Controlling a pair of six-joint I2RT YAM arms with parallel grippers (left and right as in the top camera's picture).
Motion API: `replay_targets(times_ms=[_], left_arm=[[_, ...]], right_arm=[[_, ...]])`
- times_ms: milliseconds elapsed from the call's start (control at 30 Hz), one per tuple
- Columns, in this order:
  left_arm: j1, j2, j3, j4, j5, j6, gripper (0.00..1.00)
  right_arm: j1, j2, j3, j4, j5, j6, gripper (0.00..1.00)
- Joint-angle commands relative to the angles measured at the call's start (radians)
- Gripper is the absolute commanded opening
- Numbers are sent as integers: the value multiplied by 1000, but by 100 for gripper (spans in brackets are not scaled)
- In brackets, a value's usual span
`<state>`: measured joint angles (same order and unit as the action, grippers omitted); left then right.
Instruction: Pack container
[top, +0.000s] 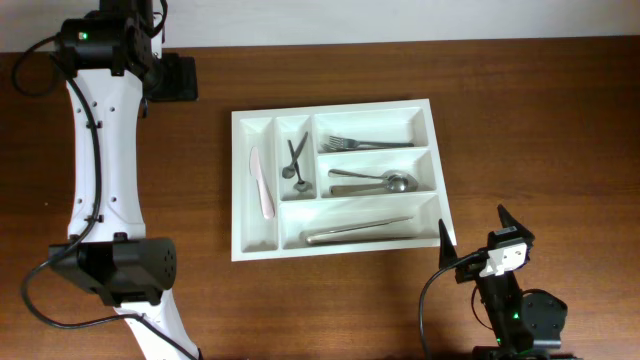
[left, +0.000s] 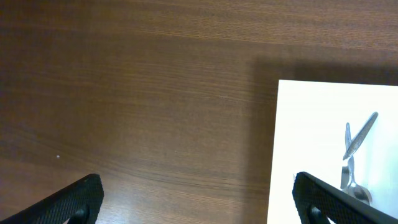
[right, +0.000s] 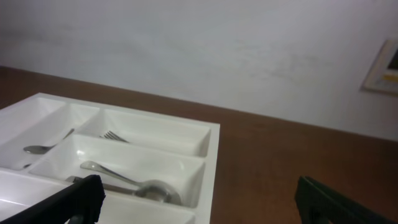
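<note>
The container (top: 241, 185) is a white five-compartment tray in the middle of the table. A pale knife (top: 262, 185) lies in its left narrow slot and small spoons (top: 294, 165) in the second. Forks (top: 365, 144), spoons (top: 375, 181) and a long steel knife (top: 358, 232) fill the three long slots. My left gripper (top: 185, 78) is open and empty over bare wood left of the tray's far corner; the left wrist view shows its fingers (left: 196, 190) wide apart beside the tray (left: 311, 137). My right gripper (top: 474, 228) is open and empty just off the tray's near right corner (right: 211, 134).
The dark wooden table (top: 530, 120) runs all round the tray. The left arm's white links (top: 100, 150) lie along the left side, with its base (top: 115, 270) at the front left. The right arm's base (top: 520, 315) sits at the front right. A pale wall (right: 217, 50) stands behind the table.
</note>
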<state>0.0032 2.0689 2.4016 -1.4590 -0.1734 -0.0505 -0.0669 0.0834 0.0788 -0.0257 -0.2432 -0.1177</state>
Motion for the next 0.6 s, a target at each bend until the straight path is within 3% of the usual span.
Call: replay_targets(times_ms=[0, 567], left_arm=[[5, -26, 14, -1, -7, -13, 99], [5, -26, 13, -1, -8, -13, 99]], right_arm=[[9, -20, -47, 50, 47, 64, 99], [72, -80, -73, 41, 101, 67, 99]])
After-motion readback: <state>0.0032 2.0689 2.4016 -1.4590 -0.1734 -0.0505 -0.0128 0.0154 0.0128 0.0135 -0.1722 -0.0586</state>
